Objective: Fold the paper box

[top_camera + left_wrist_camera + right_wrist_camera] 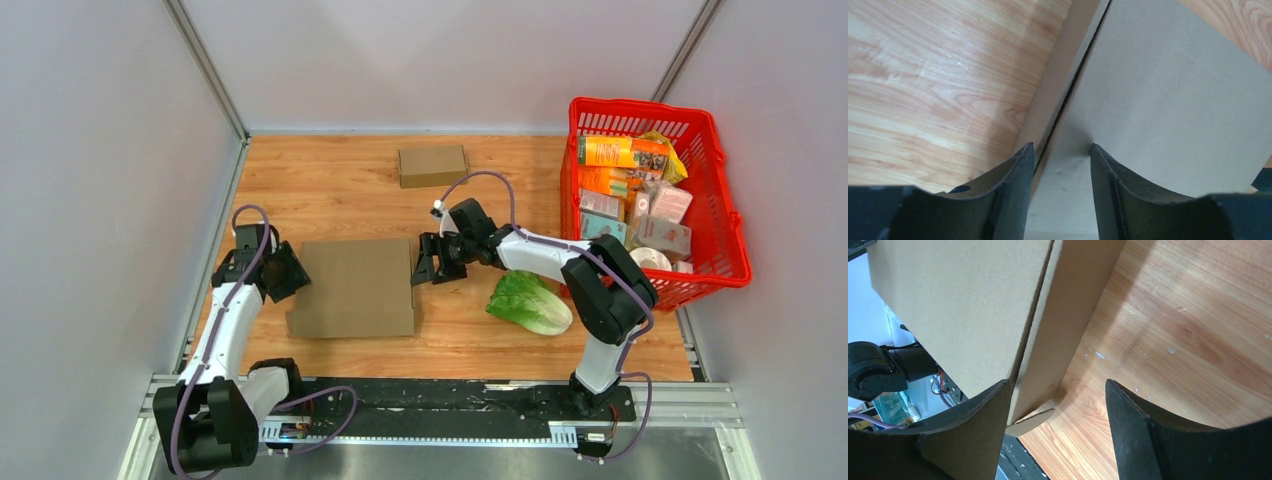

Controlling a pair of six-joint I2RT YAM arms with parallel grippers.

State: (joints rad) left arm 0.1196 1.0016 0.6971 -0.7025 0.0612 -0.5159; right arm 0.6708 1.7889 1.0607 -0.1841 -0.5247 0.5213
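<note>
While the large flat brown cardboard box [355, 287] lies on the light wooden table [330, 190], one arm sits at each of its ends, so the box is between the two hands. The left hand [283, 270] is at the box's left edge near the far corner. The right hand [425, 262] is at the box's right edge, about midway along it.

Left wrist view: the left hand [1062, 147] is released, fingers apart with nothing pinched. One dark finger [1015, 195] is over a narrow side strip of the box, the other over the broad top panel. A dark slit between strip and panel runs away from the gap.

Right wrist view: the right hand [1058, 385] is spread wide and released. The box's side wall stands between the fingers, close against one finger [973, 440]; I cannot tell if they touch. The other finger is over bare table. A small cardboard tab [1030, 422] pokes out at the foot of that wall.

A small closed brown cardboard carton [432, 165] lies beyond the box, well apart. A green lettuce head [530, 302] lies right of the box, near the right arm. A red plastic basket [735, 270] packed with groceries stands further right of the box.
</note>
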